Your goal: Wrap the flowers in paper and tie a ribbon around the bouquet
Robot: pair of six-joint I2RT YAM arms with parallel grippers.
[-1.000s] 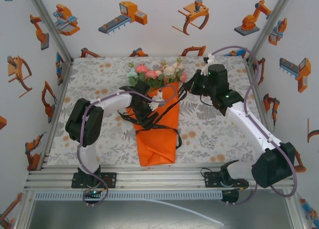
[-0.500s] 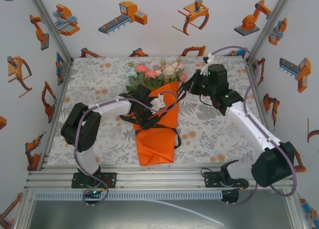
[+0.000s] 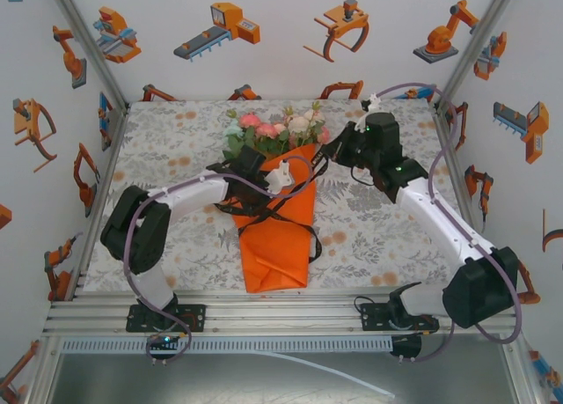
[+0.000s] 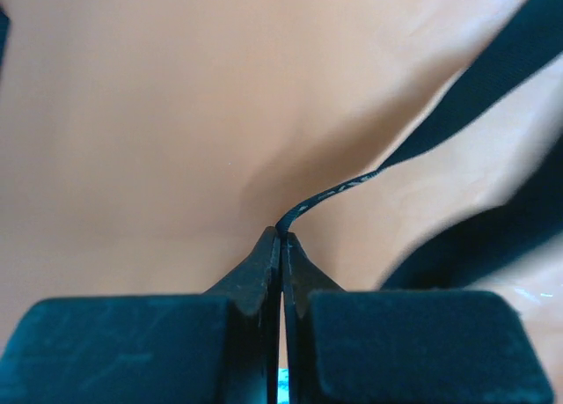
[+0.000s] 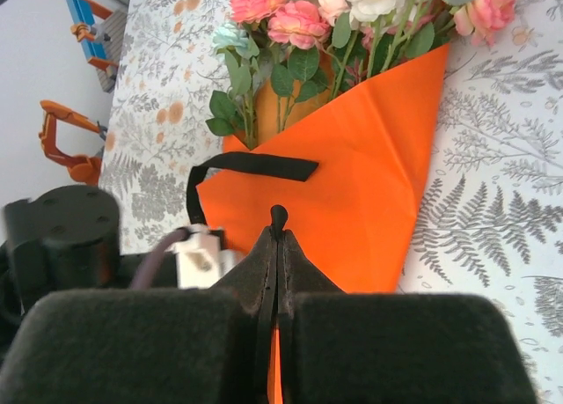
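Centrally, bouquet point(image 3: 277, 215): lies flat on the table point(image 3: 176, 140), blooms toward 12 o'clock, narrow end toward 6 o'clock.
flowers point(image 5: 299, 21): pink, white and pale green heads come out of the open top of the paper.
paper point(image 3: 274, 254): bright orange, folded as a cone around the stems.
ribbon point(image 3: 314, 237): black, crosses the middle of the cone; a loose loop hangs at the 4 o'clock side.
left claw point(image 4: 281, 246): almost closed, pinching the thin ribbon edge just above the paper.
right claw point(image 5: 278, 237): fully closed on a short ribbon end, at 2 o'clock of the bouquet.
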